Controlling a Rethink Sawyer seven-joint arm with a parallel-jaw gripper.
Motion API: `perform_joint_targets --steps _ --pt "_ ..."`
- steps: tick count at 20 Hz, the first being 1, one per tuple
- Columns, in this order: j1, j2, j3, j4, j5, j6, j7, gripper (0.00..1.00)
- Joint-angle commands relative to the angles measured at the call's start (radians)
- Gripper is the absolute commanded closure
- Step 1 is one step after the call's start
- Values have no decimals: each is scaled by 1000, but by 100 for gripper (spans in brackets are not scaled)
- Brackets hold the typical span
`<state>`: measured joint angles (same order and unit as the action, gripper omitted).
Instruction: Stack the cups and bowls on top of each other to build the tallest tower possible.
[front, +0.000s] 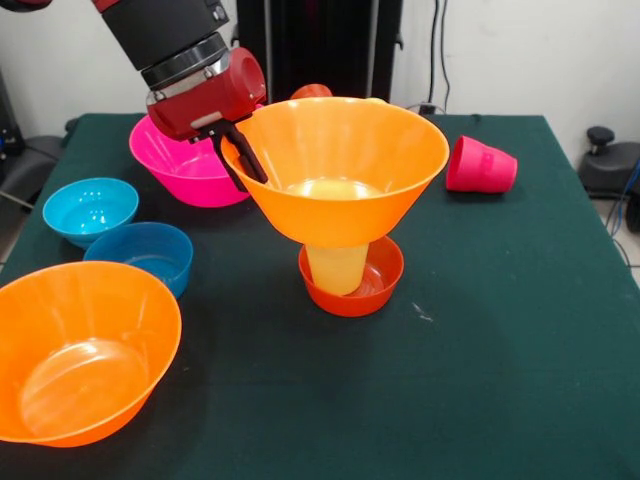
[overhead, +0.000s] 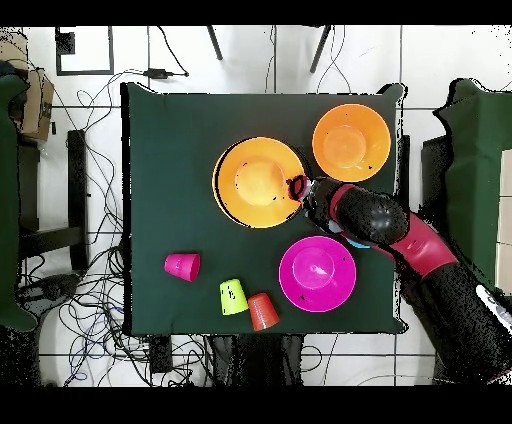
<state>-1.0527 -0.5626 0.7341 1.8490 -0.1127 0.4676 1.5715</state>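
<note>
A large orange bowl (front: 340, 150) (overhead: 260, 182) sits upright on a pale yellow cup (front: 337, 268), which stands in a small red-orange bowl (front: 352, 290) mid-table. My gripper (front: 245, 158) (overhead: 297, 187) is at this bowl's left rim, one finger inside and one outside, shut on the rim. A second large orange bowl (front: 80, 350) (overhead: 351, 142), a magenta bowl (front: 185, 165) (overhead: 317, 273), a light blue bowl (front: 90, 208) and a darker blue bowl (front: 145, 255) stand apart. A red-pink cup (front: 480, 165) (overhead: 182, 266) lies on its side. An orange cup (front: 312, 92) (overhead: 263, 311) and a lime green cup (overhead: 233, 296) lie near the table's lower edge in the overhead view.
The table (front: 500, 350) has a dark green cloth. In the overhead view my arm (overhead: 400, 235) covers the blue bowls. Cables and chair legs lie on the floor around the table.
</note>
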Motion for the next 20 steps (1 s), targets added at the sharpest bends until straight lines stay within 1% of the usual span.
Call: perform_joint_targets --steps 1,6,10,13,20 --pt "14 17 -35 -34 -31 98 -1 100" --pt "4 16 -31 -13 -27 98 2 100" --pt "5 28 -33 -18 -33 97 -5 100" --pt "-7 18 -28 37 -37 52 19 100" --pt "-12 13 -28 52 -44 49 20 100"
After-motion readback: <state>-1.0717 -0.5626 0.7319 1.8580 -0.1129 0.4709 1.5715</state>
